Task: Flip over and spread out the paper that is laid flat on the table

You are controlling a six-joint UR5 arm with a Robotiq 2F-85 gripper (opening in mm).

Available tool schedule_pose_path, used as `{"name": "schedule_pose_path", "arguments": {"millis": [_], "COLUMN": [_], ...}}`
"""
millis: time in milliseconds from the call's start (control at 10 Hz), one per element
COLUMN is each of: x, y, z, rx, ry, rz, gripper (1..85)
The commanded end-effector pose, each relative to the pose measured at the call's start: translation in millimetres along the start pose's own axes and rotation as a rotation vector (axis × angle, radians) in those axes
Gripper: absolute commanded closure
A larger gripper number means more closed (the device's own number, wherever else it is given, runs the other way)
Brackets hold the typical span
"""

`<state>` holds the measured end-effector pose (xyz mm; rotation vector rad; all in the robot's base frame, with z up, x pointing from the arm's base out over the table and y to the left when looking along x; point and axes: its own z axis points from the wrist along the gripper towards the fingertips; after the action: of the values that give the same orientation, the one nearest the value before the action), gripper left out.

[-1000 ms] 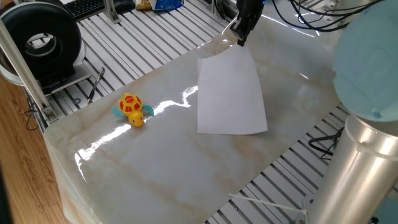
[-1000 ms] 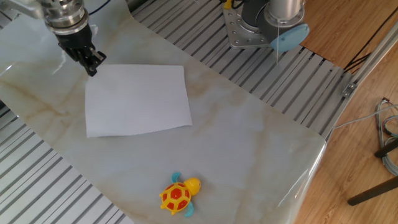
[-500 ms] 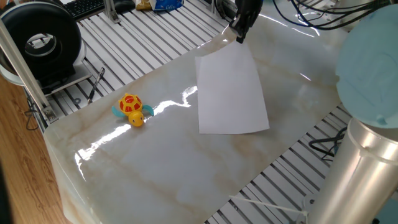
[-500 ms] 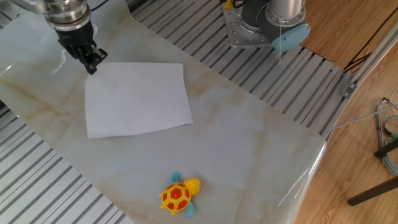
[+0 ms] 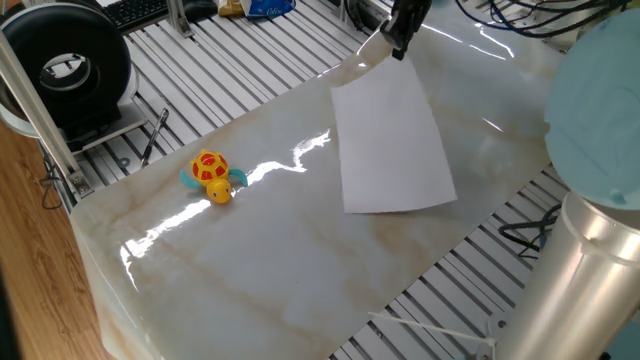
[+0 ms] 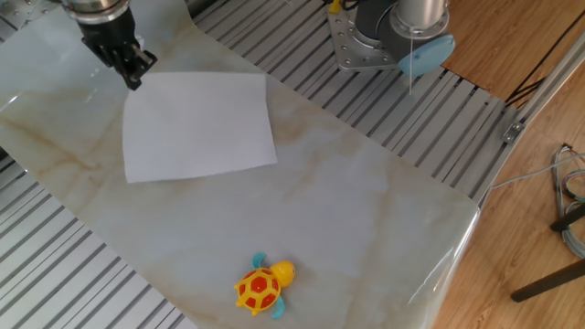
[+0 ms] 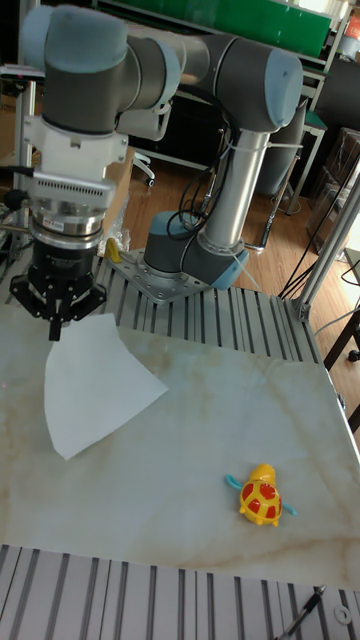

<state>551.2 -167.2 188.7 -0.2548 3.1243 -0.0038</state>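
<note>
We see the black two-finger gripper (image 6: 132,73) pinched on a corner of the plain white thin sheet of paper (image 6: 198,125), fingers closed on that edge, we judge so the sheet can be peeled up and turned; the paper lies towards one end of the glossy cream marble-patterned table (image 6: 366,210), its gripped corner raised; the small yellow toy turtle with a red shell (image 6: 260,286) sits well apart, so nothing seems to block the flip.
</note>
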Motion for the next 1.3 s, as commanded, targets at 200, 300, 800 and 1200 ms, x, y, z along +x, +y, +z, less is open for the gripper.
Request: {"name": "schedule_pose_path", "arguments": {"millis": [200,300,800,1200], "x": [-30.0,-27.8,20.2,9.1], "y": [2.6,-2.7,-0.6,15.6], "z": [0.6,11.2,-78.6,-78.7], "rx": [-0.007,-0.010,-0.005,-0.012], "ry": [-0.137,-0.158,-0.038,-0.051], "rz": [-0.033,-0.049,-0.050,-0.034], "gripper": [84.7,84.7,84.7,84.7]}}
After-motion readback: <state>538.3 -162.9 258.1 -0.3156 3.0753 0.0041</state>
